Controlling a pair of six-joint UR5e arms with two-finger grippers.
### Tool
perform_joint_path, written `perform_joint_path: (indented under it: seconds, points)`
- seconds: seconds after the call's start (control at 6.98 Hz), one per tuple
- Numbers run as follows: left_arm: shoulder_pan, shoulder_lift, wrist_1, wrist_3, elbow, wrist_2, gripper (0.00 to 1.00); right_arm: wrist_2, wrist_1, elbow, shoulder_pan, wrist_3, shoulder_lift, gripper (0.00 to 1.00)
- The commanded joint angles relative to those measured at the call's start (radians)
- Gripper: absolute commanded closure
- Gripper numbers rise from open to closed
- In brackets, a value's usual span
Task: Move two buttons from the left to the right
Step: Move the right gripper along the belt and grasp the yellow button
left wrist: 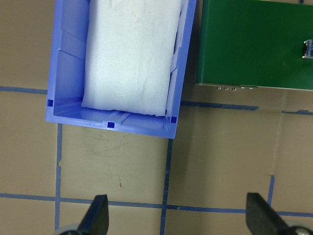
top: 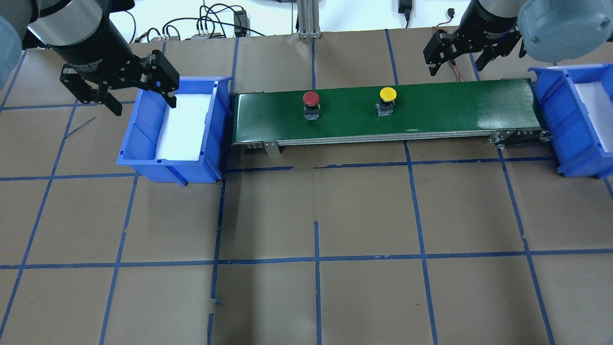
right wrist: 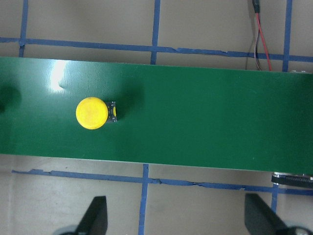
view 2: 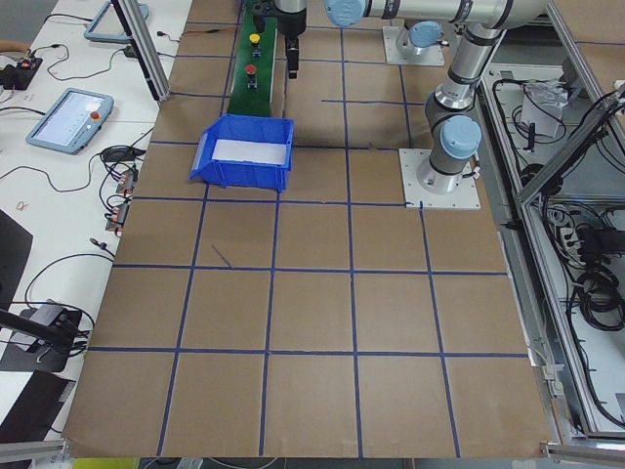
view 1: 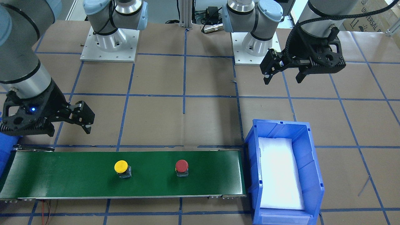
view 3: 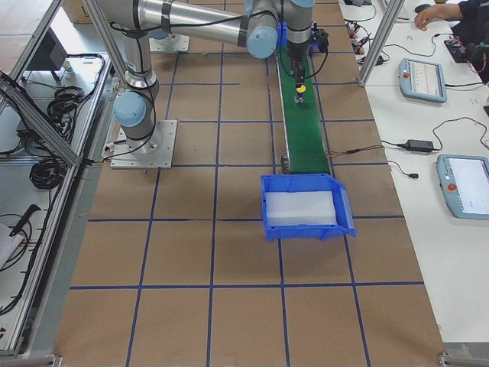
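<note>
Two buttons stand upright on the green conveyor belt (top: 431, 108): a red-capped button (top: 311, 98) nearer the left blue bin and a yellow-capped button (top: 387, 93) further right. The front view shows them too, the yellow button (view 1: 121, 166) and the red button (view 1: 182, 165). My left gripper (top: 142, 106) hangs open over the near rim of the left blue bin (top: 143, 160), holding nothing. My right gripper (top: 455, 67) is open and empty behind the belt's right part. In the right wrist view the yellow button (right wrist: 91, 112) sits on the belt, well ahead and left of the fingertips (right wrist: 96, 215).
The left bin (left wrist: 66, 63) holds only a white foam pad (left wrist: 132, 54). A second blue bin (top: 570, 139) with white padding stands at the belt's right end. Red and black wires (right wrist: 258, 34) lie behind the belt. Blue tape lines grid the brown table.
</note>
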Motion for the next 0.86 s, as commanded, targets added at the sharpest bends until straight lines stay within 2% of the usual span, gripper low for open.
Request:
perform_joint_path:
  seconds: [0.0, 0.29, 0.72]
  points:
    - [0.001, 0.0, 0.0, 0.0, 0.0, 0.0, 0.0, 0.003, -0.076, -0.019, -0.006, -0.006, 0.094, 0.01]
    - [0.001, 0.0, 0.0, 0.0, 0.0, 0.0, 0.0, 0.053, -0.086, -0.017, -0.005, 0.007, 0.127, 0.01]
    - [0.001, 0.0, 0.0, 0.0, 0.0, 0.0, 0.0, 0.054, -0.135, -0.02, -0.003, 0.034, 0.167, 0.01]
